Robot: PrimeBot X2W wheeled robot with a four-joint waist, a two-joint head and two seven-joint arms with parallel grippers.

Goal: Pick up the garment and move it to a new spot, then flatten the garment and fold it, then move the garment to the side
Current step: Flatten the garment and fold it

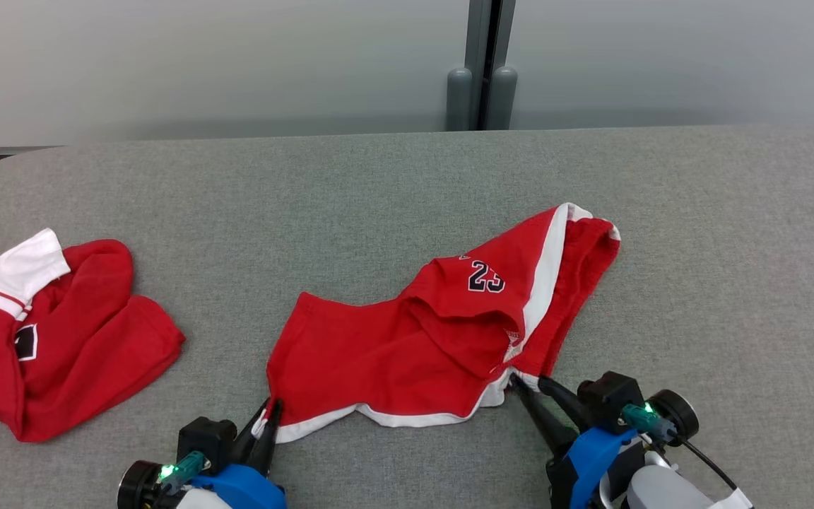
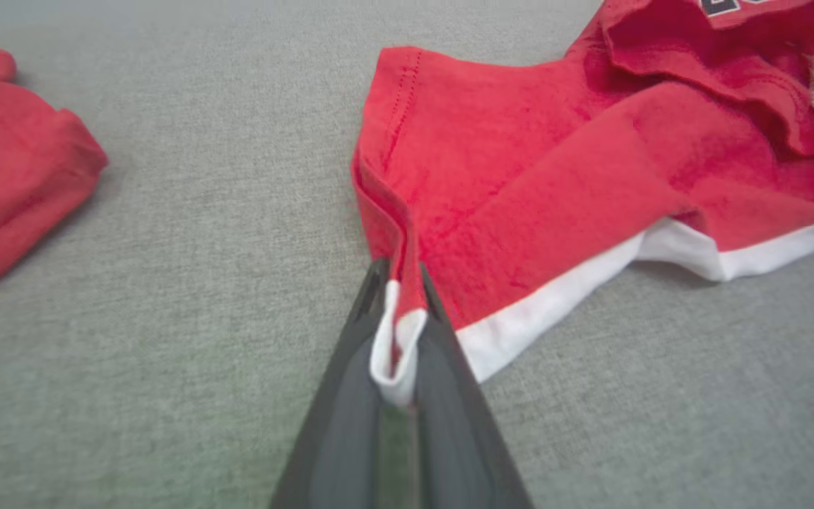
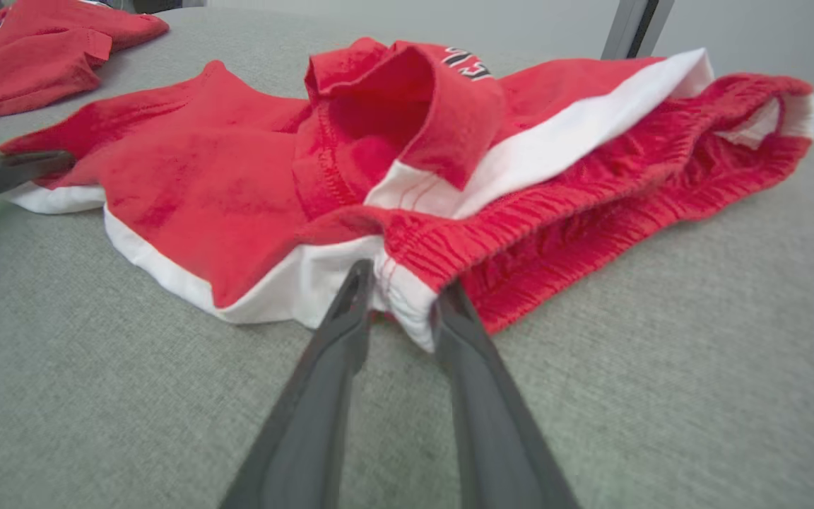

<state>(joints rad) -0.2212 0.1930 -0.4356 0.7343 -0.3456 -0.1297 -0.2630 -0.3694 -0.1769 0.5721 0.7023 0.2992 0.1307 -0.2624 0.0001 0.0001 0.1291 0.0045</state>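
At the left edge of the grey table (image 1: 379,191) lies a second red garment (image 1: 54,332) with white trim, bunched up and well apart from the task's piece.

Right of it, by the table's near edge, the left end effector (image 1: 270,410) has its two dark fingers pressed almost together on the left corner of the red shorts (image 1: 407,353). In the left wrist view a fold of the white hem band is pinched between them (image 2: 398,272).

The shorts rest on the table around the middle of its near edge, rumpled rather than flat. A flap bearing the number 23 (image 1: 486,276) is folded over the top, and the gathered waistband runs toward the far right.

At the shorts' right near corner, the right end effector (image 1: 527,382) has its fingers partway apart. In the right wrist view they stand on either side of a white corner of the waistband (image 3: 405,283). The cloth sits between the tips, but I cannot tell whether they grip it.
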